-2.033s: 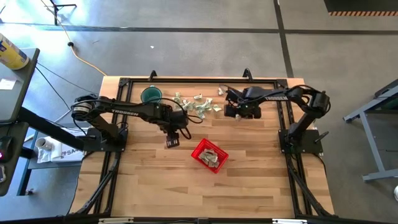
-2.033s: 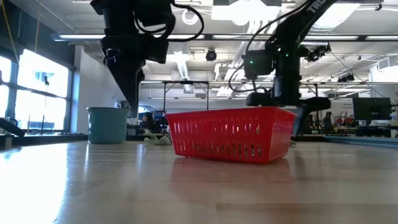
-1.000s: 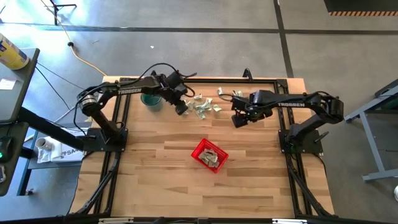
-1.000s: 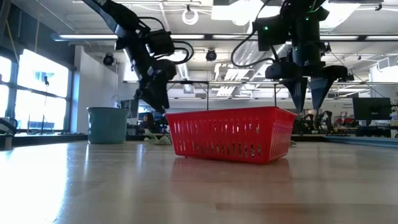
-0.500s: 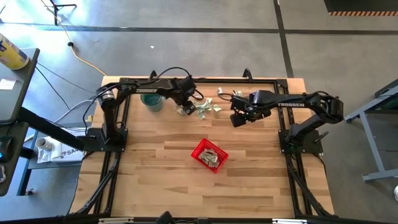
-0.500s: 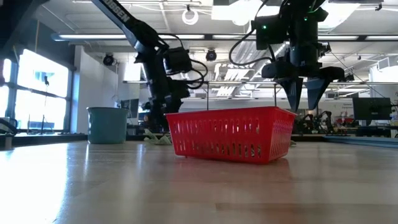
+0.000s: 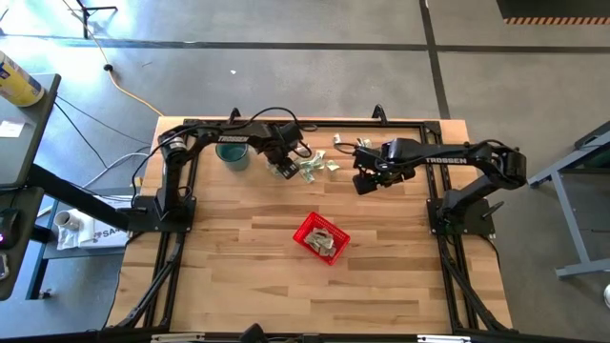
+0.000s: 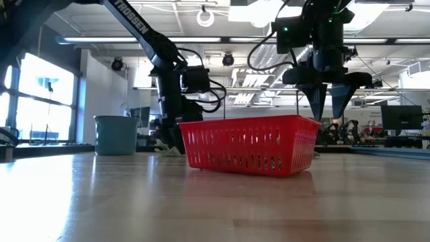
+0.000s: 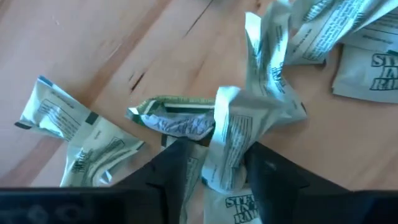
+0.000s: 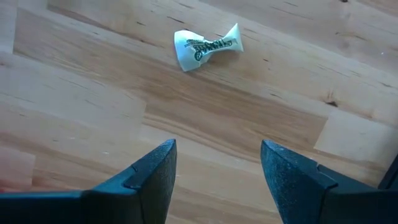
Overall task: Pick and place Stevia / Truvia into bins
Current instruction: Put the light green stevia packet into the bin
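Crumpled pale green and white Stevia sachets [image 7: 311,164] lie in a loose pile at the far middle of the table. My left gripper [image 7: 284,171] is down at the pile's left edge, closing on one sachet [image 9: 231,134], with others lying around it [image 9: 74,134]. My right gripper [image 7: 367,182] hangs open above the table right of the pile [image 8: 329,101]; a single twisted sachet [image 10: 205,45] lies on the wood ahead of it. The red mesh basket [image 7: 321,237] stands nearer the middle [image 8: 248,144] and holds several sachets. My left gripper is closing its two fingers around a crumpled sachet, at the sachet's lower part [image 9: 224,165]. The fingers come from above, slanting down. The sachet stands upright between them, its lower end among the other sachets on the table.
A round teal cup [image 7: 232,150] [image 8: 115,134] stands left of the pile, close behind my left arm. A few more sachets [image 7: 339,140] lie by the far edge. A black frame rail runs along the table's far and side edges [image 7: 410,122].
My left gripper has moved toward the far side of the table and come down onto the left edge of the sachet pile. My right gripper has risen from near the table and stayed open in about the same place.
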Robot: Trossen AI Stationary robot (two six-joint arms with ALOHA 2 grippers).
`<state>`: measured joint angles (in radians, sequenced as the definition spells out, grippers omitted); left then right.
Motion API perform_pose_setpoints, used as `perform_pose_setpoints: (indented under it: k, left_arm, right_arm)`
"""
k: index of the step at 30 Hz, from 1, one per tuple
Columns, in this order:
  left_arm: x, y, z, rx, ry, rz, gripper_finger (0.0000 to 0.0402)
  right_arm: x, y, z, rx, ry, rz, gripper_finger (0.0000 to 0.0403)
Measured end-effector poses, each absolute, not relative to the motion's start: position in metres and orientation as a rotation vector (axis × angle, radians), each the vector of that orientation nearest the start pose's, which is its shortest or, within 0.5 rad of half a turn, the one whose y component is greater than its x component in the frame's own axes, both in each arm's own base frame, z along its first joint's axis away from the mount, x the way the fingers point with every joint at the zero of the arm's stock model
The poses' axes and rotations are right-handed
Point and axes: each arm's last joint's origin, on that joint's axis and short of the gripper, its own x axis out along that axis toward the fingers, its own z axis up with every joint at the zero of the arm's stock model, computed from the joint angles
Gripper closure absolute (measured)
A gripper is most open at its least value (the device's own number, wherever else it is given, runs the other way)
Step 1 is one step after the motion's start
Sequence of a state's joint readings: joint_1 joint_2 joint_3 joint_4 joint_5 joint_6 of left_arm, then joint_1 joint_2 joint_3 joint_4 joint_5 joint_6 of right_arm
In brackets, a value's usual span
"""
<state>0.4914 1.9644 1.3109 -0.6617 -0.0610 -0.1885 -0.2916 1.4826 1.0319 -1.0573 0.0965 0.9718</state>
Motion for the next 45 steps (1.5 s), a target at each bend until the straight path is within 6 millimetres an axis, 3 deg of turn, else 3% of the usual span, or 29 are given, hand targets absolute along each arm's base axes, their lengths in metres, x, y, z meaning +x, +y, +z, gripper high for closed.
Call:
perform_pose_setpoints:
  k: [11, 14, 20, 23, 28, 32, 37, 41, 45]
  left_arm:
    - [0.33, 0.177, 0.156, -0.452, 1.282, 0.579, 0.0378]
    - [0.334, 0.176, 0.169, -0.442, 1.274, 0.566, 0.0379]
    - [0.343, 0.172, 0.216, -0.421, 1.178, 0.508, 0.0349]
    - [0.348, 0.163, 0.235, -0.43, 1.155, 0.416, 0.0374]
    - [0.36, 0.114, 0.255, -0.407, 1.115, 0.146, 0.0376]
    - [0.374, 0.058, 0.254, -0.35, 1.133, -0.02, 0.0363]
    - [0.393, -0.004, 0.25, -0.233, 1.068, -0.104, 0.0379]
    - [0.399, -0.016, 0.246, -0.236, 1.044, -0.072, 0.0374]
    - [0.406, -0.02, 0.226, -0.326, 1.101, -0.131, 0.0347]
  right_arm:
    - [0.238, -0.075, 0.217, 0.911, 1.243, -1.026, 0.0178]
    - [0.238, -0.075, 0.217, 0.91, 1.243, -1.026, 0.0178]
    - [0.238, -0.075, 0.217, 0.91, 1.245, -1.021, 0.0179]
    - [0.238, -0.074, 0.217, 0.913, 1.249, -1.012, 0.0178]
    - [0.239, -0.073, 0.217, 0.913, 1.277, -0.947, 0.0178]
    - [0.239, -0.073, 0.217, 0.896, 1.3, -0.9, 0.0179]
    - [0.239, -0.073, 0.217, 0.853, 1.321, -0.856, 0.0179]
    - [0.238, -0.073, 0.217, 0.819, 1.342, -0.829, 0.0179]
    - [0.238, -0.073, 0.217, 0.754, 1.366, -0.799, 0.0178]
